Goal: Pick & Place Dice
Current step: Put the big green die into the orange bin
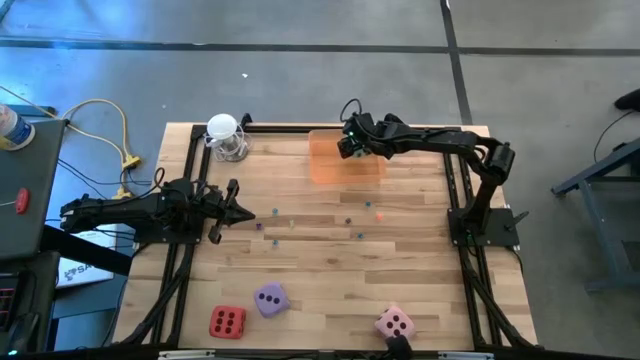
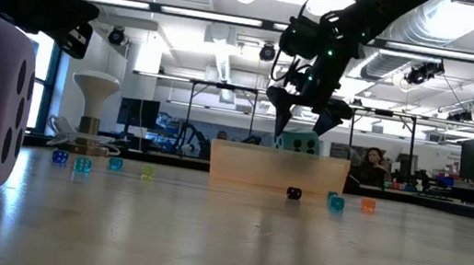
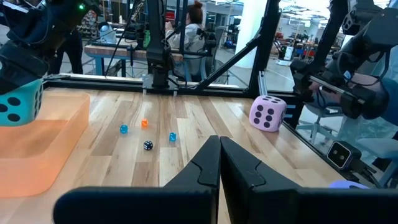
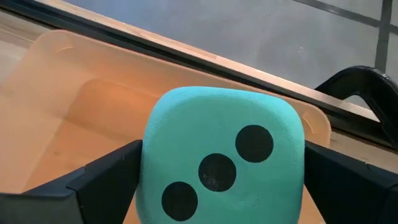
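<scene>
A teal die [image 4: 221,155] with three dark pips facing the wrist camera sits over the orange see-through bin [image 1: 345,165] at the table's far side. My right gripper [image 2: 301,123] slants down over it, open, one finger on each side of the die. In the low view the die's top [image 2: 299,141] shows above the bin wall, which hides its lower part. The red die [image 1: 227,322], purple die [image 1: 270,299] and pink die [image 1: 394,323] rest on the wood near the front edge. My left gripper [image 1: 245,213] waits shut at the table's left, level, holding nothing. My right gripper has its fingers [image 4: 106,180] close beside the teal die's two opposite side faces [image 4: 149,162], coming from above at a slant. I cannot tell whether the fingers touch the die or whether it rests on the bin's floor.
Small coloured dice [image 1: 350,220] lie scattered across the table's middle. A white-topped stand [image 1: 225,135] is at the far left corner. Black frame rails [image 1: 452,190] run along the table's sides. The wood between the small dice and the near dice is bare.
</scene>
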